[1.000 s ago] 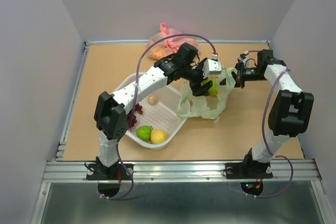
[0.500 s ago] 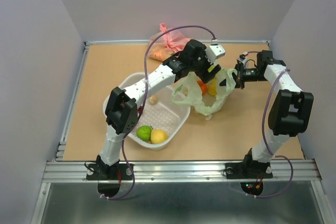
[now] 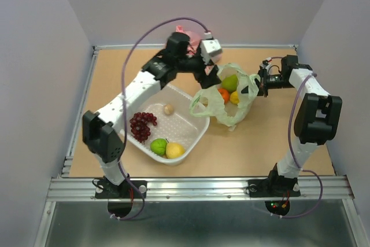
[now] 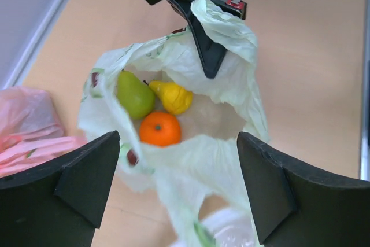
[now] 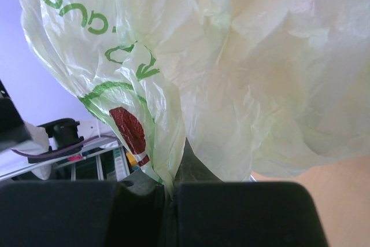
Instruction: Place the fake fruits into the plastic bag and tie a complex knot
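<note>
On the tan bench (image 3: 260, 143), the right tool (image 3: 261, 83) pinches the bag (image 3: 230, 113) by its rim; the left tool (image 4: 179, 169) gapes wide above it.

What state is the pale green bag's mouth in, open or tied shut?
Open: the plastic bag gapes, untied, with a green pear, an orange and a yellow fruit visible inside.

White basket (image 3: 186, 124) and pink bag (image 4: 29, 128)

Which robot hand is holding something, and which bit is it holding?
The right gripper is shut on the thin pale green plastic bag, pinching its mouth's rim. The left gripper is open, holding nothing.
</note>
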{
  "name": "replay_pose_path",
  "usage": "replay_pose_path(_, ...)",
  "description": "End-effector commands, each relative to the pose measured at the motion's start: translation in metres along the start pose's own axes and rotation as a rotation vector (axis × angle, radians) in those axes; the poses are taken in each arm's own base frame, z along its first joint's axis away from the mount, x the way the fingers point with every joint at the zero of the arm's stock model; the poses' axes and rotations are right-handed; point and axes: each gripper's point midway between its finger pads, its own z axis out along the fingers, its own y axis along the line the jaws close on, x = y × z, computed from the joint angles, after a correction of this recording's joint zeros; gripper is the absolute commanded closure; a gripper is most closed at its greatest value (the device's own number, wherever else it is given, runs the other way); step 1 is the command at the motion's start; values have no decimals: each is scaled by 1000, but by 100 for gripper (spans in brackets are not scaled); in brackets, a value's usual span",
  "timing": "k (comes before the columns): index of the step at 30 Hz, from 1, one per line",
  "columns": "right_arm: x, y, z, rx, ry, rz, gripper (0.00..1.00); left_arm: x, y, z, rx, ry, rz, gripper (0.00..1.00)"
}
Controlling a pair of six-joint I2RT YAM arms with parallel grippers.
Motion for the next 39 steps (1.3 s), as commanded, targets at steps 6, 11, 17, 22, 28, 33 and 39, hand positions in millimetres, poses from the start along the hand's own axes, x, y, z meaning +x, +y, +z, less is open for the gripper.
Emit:
replay_pose_path(6,-6,11,-7,-8,-22,-65,100,98,-55,-160,174,300,153,10)
replay_pose_path(11,-3,5,-6,8,-21,-60,100,175,-82,-188,193,501,126,5)
replay_pose_path(17,1,2,-6,22,-22,-60,100,233,-92,-185,268,686,12,1)
replay_pose_path(22,0,3,-8,32,-29,-68,100,261,-89,-175,297,785,11,1)
replay_pose_path(28,1,4,-8,45,-34,-75,99,279,-94,-171,343,833,-14,1)
replay_pose_path(33,0,3,-9,54,-37,-78,100,297,-97,-169,364,879,9,1)
replay_pose_path(39,-5,2,-8,58,-39,-81,100,314,-100,-170,380,914,4,1)
